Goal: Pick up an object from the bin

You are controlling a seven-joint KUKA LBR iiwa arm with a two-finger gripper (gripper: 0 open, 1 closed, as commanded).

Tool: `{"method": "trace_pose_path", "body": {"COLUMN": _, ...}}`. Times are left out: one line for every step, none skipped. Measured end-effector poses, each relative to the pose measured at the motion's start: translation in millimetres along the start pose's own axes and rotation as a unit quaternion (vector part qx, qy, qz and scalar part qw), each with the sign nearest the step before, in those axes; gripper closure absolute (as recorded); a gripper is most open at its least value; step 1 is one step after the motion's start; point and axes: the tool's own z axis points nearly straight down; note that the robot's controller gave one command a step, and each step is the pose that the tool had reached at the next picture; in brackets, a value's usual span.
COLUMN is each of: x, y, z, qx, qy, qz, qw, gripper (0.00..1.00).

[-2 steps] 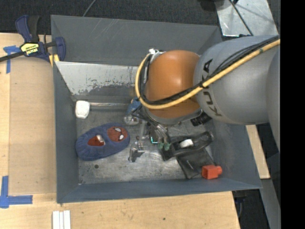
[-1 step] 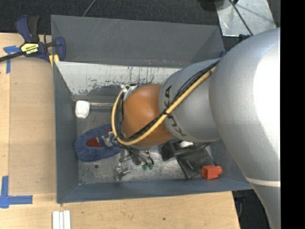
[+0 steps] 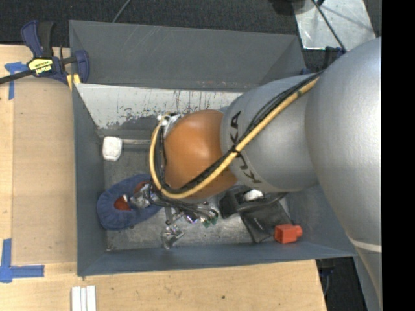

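Note:
My gripper [image 3: 175, 225] shows as grey metal parts just below the orange wrist cover, low over the bin's front floor near the middle. Directly to its left lies a round blue fabric thing [image 3: 115, 207] with a red patch on it, and the gripper's left side reaches its edge. On the gripper's right lies a black tool [image 3: 259, 224] with a red-orange end [image 3: 288, 233], close to the front wall. I see nothing held in the gripper.
A small white block [image 3: 112, 148] sits at the left, towards the back wall. The arm and its orange cover hide the bin's middle and right. Bare floor shows between the white block and the blue thing.

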Motion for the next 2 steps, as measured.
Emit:
{"method": "trace_pose_path", "body": {"x": -11.4, "y": 8, "z": 0, "qx": 0.001, "qy": 0.0, "qz": -0.235, "qw": 0.972, "gripper": 0.0}}
{"method": "trace_pose_path", "body": {"x": -27.5, "y": 3, "z": 22, "qx": 0.008, "qy": -0.016, "qz": -0.482, "qw": 0.8758, "gripper": 0.0}}
